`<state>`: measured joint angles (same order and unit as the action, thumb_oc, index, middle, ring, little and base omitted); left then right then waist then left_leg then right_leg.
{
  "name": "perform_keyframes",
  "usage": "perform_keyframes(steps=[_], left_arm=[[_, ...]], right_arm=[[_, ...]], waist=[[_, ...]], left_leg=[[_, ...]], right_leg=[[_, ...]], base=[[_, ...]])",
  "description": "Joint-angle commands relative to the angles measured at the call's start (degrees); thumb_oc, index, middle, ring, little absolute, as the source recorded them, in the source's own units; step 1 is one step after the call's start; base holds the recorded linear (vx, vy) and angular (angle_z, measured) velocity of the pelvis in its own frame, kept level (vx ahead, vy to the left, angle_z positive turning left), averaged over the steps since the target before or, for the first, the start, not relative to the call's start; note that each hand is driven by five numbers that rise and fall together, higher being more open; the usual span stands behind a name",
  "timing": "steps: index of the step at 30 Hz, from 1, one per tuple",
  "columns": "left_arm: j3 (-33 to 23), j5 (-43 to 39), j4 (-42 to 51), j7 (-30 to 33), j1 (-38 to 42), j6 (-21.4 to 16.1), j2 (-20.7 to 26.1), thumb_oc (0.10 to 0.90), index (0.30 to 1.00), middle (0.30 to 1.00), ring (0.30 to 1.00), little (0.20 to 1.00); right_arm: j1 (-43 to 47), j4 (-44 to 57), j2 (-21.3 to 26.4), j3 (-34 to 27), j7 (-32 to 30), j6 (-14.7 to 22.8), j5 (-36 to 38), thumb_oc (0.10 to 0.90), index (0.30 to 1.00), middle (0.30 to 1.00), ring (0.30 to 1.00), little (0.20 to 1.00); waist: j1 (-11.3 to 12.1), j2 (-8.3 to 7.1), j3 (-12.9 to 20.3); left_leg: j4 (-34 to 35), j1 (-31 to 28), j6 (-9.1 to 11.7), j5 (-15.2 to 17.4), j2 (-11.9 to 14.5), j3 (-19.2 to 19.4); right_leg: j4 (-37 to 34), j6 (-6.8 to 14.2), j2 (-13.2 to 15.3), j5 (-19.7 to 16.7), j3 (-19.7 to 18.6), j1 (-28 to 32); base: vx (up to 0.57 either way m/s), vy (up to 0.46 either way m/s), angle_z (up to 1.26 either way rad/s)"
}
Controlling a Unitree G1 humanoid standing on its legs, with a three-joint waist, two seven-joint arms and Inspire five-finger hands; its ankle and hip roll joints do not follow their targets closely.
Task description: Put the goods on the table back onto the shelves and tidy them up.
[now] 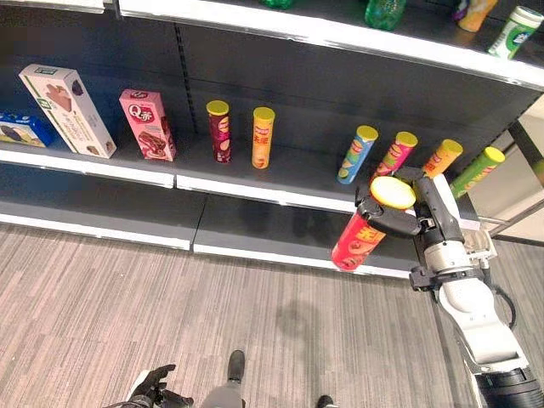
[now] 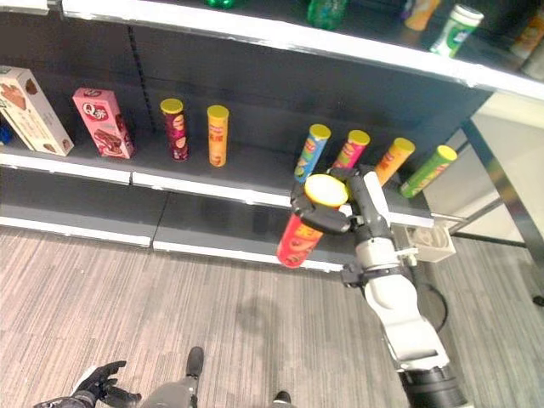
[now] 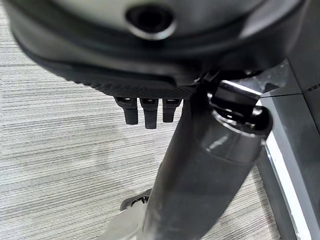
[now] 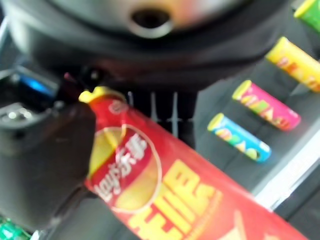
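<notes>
Red can [image 1: 360,238] within right hand's [image 1: 406,217] fingers [image 1: 384,219]

Even bright light; wrist views blurred up close.

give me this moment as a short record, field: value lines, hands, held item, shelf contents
right hand: right hand curled round the top of a red chip can, held tilted in front of the shelf
left hand: left hand low by the floor, holding nothing
middle shelf, left: blue box, white box, pink box
middle shelf, centre: maroon can and orange can, upright
middle shelf, right: blue can, pink can, yellow-orange can, green can
top shelf: green bottle, white-green can
</notes>
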<state>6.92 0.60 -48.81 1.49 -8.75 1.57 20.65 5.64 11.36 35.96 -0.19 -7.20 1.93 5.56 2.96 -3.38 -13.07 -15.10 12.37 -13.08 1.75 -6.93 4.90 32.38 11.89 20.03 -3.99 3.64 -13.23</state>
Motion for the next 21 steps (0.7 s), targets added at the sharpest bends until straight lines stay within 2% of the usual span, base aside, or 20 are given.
perform_keyframes(steps=[1, 3, 5, 8, 21], left_arm=[[-0.69, 0.56, 4.12, 0.55, -1.66, -0.65, 6.1, 0.8, 0.9, 0.9, 0.9, 0.9], [-0.36, 0.24, 3.97, 0.39, -1.18, -0.7, 6.03, 0.8, 0.9, 0.9, 0.9, 0.9], [-0.36, 0.28, 4.04, 0.24, -1.03, -0.64, 6.06, 0.8, 0.9, 0.9, 0.9, 0.9], [-0.36, 0.28, 4.04, 0.23, -1.03, -0.64, 6.04, 0.8, 0.9, 0.9, 0.9, 0.9], [-0.36, 0.28, 4.04, 0.23, -1.03, -0.64, 6.04, 0.8, 0.9, 0.9, 0.9, 0.9]], right_arm=[[9.24, 1.65, 2.23, -3.82, -2.35, 4.46, 0.41, 0.4, 0.3, 0.3, 0.3, 0.3], [9.84, 1.49, 2.62, -3.82, -2.63, 4.68, 1.25, 0.4, 0.3, 0.3, 0.3, 0.3], [9.99, 1.38, 2.71, -3.97, -2.81, 4.89, 1.55, 0.4, 0.3, 0.3, 0.3, 0.3], [10.0, 1.37, 2.73, -3.96, -2.81, 4.89, 1.55, 0.4, 0.3, 0.3, 0.3, 0.3], [10.0, 1.37, 2.73, -3.96, -2.81, 4.89, 1.55, 0.4, 0.3, 0.3, 0.3, 0.3]], waist=[[0.82, 0.99, 1.89], [0.04, 0.39, 1.28], [-0.59, 0.57, 0.9], [-0.62, 0.65, 0.79], [-0.62, 0.65, 0.79]], left_leg=[[19.84, -14.25, 8.61, 1.65, 4.62, -8.0], [20.1, -15.55, 9.3, 2.58, 4.14, -8.28], [20.1, -16.47, 9.48, 3.16, 4.26, -8.96], [20.1, -16.6, 9.5, 3.2, 4.33, -9.0], [20.1, -16.6, 9.5, 3.2, 4.33, -9.0]], right_leg=[[-13.73, -1.72, -7.0, -3.01, 1.77, 2.58], [-22.48, -1.38, -8.9, -2.63, 4.26, 0.66], [-26.28, -1.04, -10.36, -3.66, 4.58, 0.96], [-26.47, -1.05, -10.43, -3.75, 4.66, 1.2], [-26.47, -1.05, -10.43, -3.75, 4.66, 1.2]], base=[[0.28, 0.063, 0.01], [0.21, -0.034, -0.25], [0.12, -0.013, 0.19], [0.02, -0.001, 0.89], [0.0, 0.0, -0.08]])
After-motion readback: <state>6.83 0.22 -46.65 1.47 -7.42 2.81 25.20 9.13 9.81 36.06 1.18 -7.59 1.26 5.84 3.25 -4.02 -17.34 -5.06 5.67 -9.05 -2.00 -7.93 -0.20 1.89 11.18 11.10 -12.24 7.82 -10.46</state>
